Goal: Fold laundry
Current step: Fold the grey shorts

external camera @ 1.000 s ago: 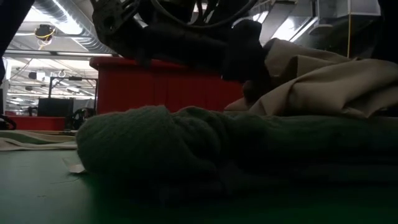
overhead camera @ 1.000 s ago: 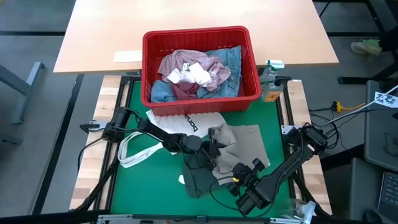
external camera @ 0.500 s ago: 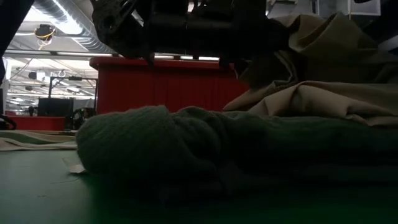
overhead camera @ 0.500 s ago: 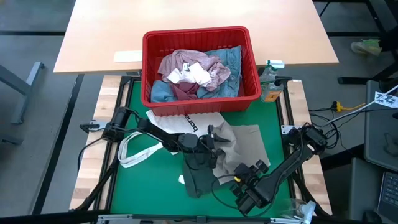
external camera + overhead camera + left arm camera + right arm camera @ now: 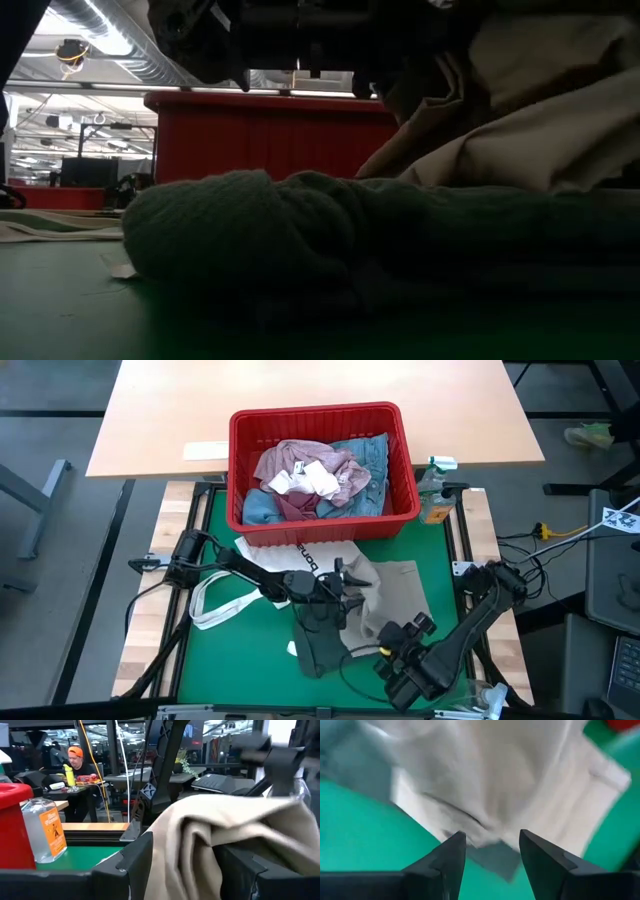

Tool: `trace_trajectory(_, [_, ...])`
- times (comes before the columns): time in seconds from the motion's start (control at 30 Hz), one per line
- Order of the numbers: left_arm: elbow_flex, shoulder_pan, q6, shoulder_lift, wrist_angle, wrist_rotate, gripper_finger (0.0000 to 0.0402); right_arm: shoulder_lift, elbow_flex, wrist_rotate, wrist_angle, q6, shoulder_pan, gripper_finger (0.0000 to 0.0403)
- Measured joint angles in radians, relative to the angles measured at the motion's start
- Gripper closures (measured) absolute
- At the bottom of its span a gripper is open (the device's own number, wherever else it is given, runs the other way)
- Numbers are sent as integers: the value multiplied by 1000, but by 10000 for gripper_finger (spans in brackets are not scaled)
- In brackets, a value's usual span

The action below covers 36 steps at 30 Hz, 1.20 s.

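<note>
The beige trousers [image 5: 395,595] lie crumpled mid-mat, partly over the dark green top [image 5: 320,640], which fills the front of the low view [image 5: 240,230]. My left gripper [image 5: 345,585] reaches in level from the table's left, open, with a hump of the trousers [image 5: 190,840] in the gap between its fingers. My right gripper [image 5: 412,628] hangs above the trousers' near edge, pointing steeply down. It is open [image 5: 492,845] with nothing between its fingers. A pink top, denim and white socks lie in the red basket [image 5: 315,412]. My left gripper has a bunched fold of the beige trousers [image 5: 170,845] filling the gap between its spread fingers [image 5: 137,862], with cloth against both inner sides. The fingers come in level from the table's left. The fold stands humped above the mat [image 5: 520,120]; the rest lies on the green top and the mat.
The white tote bag [image 5: 290,560] lies left of the trousers, below the basket. A clear bottle with an orange label [image 5: 435,500] stands at the mat's far right. A small white scrap [image 5: 292,650] lies near the green top. A person [image 5: 77,765] sits in the room behind.
My left gripper's fingers have spread apart, and it has rolled and risen slightly. The beige hump beside it now stands higher in the low view. My right gripper has risen clear of the trousers' near edge. The green top has stayed put.
</note>
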Motion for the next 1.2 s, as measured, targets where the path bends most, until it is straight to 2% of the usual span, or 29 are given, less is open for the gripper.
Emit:
trace_trajectory(0.23, [0,1,0,0,-58,4,218,-6,95,58,-6,-41,2,217])
trace_trajectory(0.3, [0,1,0,0,-78,36,218,-6,92,133,7,-45,3,217])
trace_trajectory(0.4, [0,6,0,0,-87,113,218,-6,58,299,88,-91,1,217])
trace_trajectory(0.5, [0,6,1,0,-87,131,218,0,20,412,171,-191,-22,217])
trace_trajectory(0.6, [0,6,1,0,-87,131,218,2,-25,389,218,-259,-63,217])
trace_trajectory(0.73, [-1,7,5,0,-100,117,218,2,-93,324,246,-269,-127,217])
trace_trajectory(0.87, [-1,8,26,0,-107,86,218,1,-137,210,217,-262,-171,217])
trace_trajectory(0.93, [0,-3,67,-3,-97,62,218,3,-152,163,179,-229,-178,217])
trace_trajectory(1.03, [0,-14,142,-3,-97,26,218,3,-160,150,118,-145,-181,217])
trace_trajectory(1.2, [0,-48,229,-11,-99,-80,218,3,-161,80,-16,-1,-180,217])
